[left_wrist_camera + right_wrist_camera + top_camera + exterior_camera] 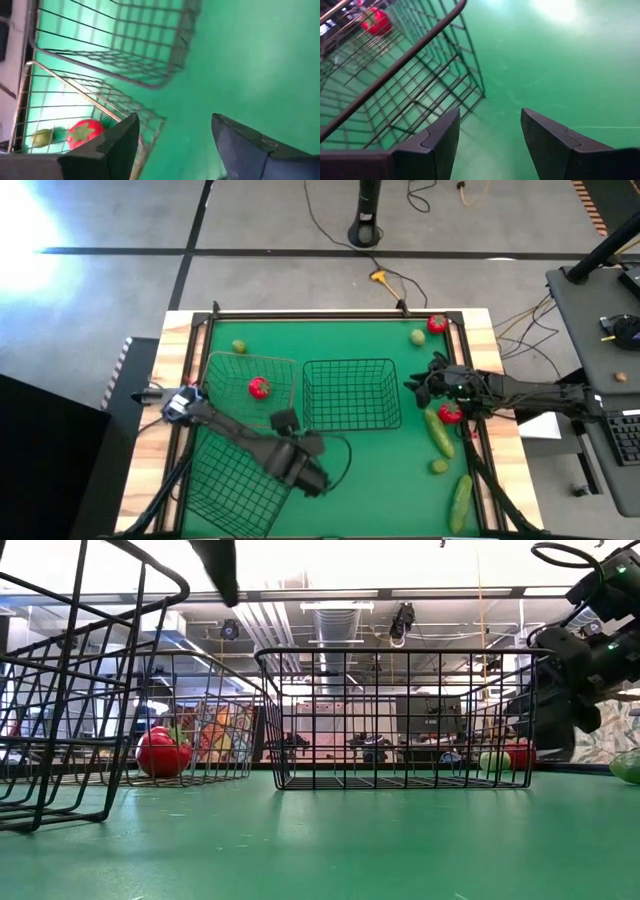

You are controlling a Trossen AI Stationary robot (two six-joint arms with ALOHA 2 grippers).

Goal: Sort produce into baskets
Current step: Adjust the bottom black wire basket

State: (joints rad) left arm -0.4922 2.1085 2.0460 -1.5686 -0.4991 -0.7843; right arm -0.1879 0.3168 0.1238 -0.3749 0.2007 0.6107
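Note:
Three wire baskets stand on the green table: a paler one (250, 385) at the far left holding a red tomato (259, 387), a dark one (350, 393) in the middle, and a dark one (235, 475) at the near left. My left gripper (298, 432) is open and empty above the mat between the baskets; it also shows in the left wrist view (175, 140). My right gripper (420, 380) is open and empty just right of the middle basket; it also shows in the right wrist view (490, 135). A red tomato (450, 413) and a cucumber (438, 432) lie on the mat by the right arm.
Along the right side lie a second cucumber (460, 500), a yellow-green fruit (439, 466), another (417, 336) and a red tomato (437, 324) at the far right. A yellow-green fruit (238, 347) lies at the far left. A raised frame (330, 313) borders the table.

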